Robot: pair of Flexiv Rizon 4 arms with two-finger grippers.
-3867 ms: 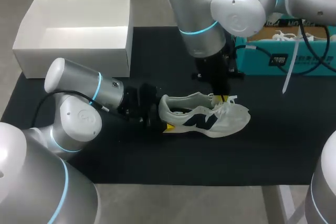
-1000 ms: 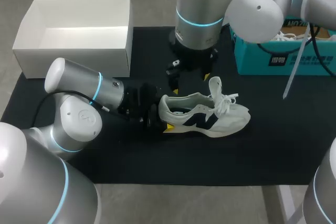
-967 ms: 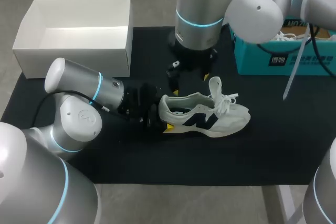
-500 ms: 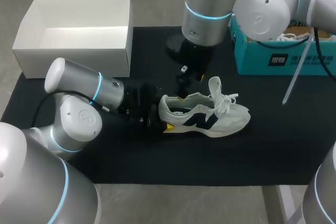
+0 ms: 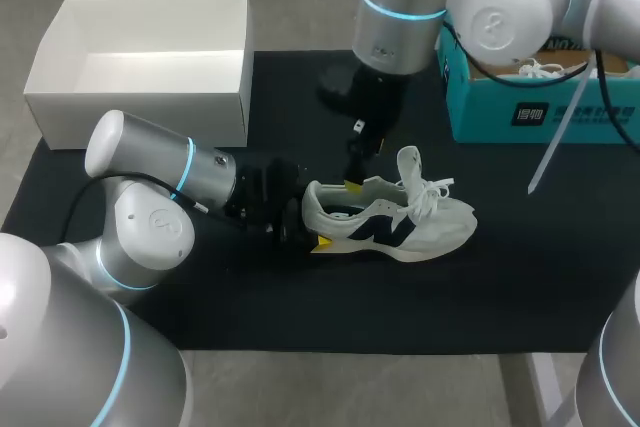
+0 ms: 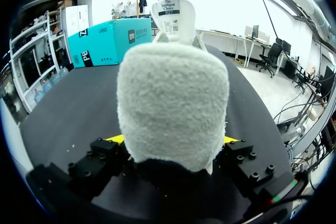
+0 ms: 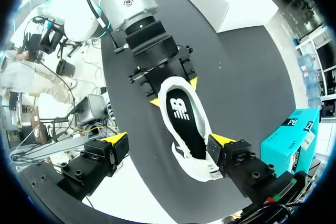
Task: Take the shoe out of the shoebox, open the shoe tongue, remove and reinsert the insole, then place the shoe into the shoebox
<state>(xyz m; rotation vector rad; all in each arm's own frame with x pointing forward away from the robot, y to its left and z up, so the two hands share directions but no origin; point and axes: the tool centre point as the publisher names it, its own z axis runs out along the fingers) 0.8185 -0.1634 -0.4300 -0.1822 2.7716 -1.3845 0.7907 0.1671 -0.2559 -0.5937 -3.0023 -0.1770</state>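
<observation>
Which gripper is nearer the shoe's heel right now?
Left. The left gripper is shut on the heel of the shoe. The right gripper hangs open above the shoe's opening, further toward the tongue.

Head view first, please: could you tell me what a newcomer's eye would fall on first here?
The white sneaker with a navy side logo lies in the middle of the black mat, its tongue standing up. The left hand clamps its heel, while the right hand hangs open just above the shoe's opening. The empty white cardboard shoebox sits at the mat's far left corner.
</observation>
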